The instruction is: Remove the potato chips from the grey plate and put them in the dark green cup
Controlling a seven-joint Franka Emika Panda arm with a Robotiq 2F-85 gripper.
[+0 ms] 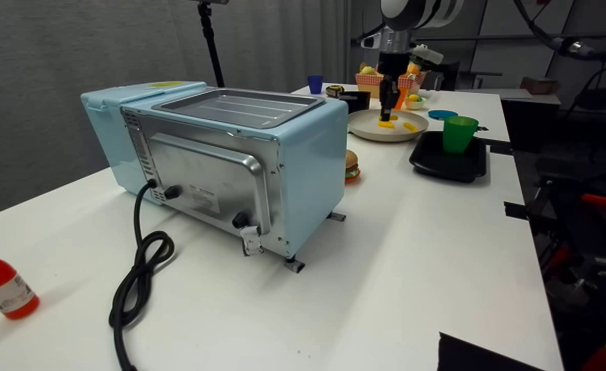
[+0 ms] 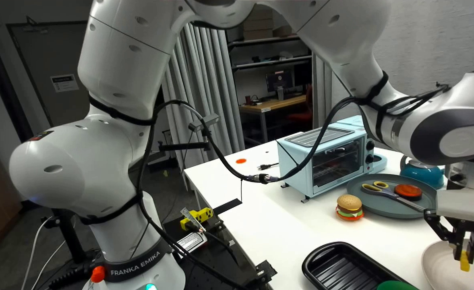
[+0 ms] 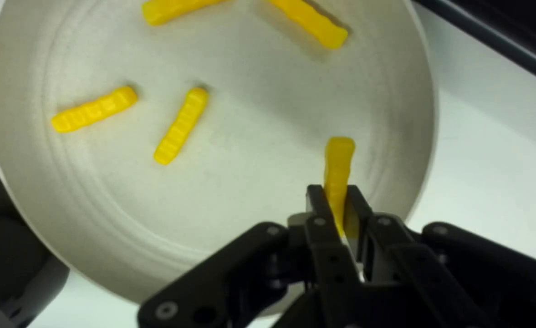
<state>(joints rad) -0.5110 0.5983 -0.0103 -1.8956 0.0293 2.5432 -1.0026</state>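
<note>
End effector (image 3: 335, 193) around chip (image 3: 339, 166), scissors (image 2: 390, 194) in an exterior view only

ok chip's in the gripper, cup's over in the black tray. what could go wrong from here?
Slip: the gripper pinches the held chip with one end jutting out, so it may twist or drop on the way.
Tipping: the green cup stands in the black tray; a low approach might knock it over.
Stray contact: other chips lie loose on the grey plate, so a low sweep could nudge them.
</note>
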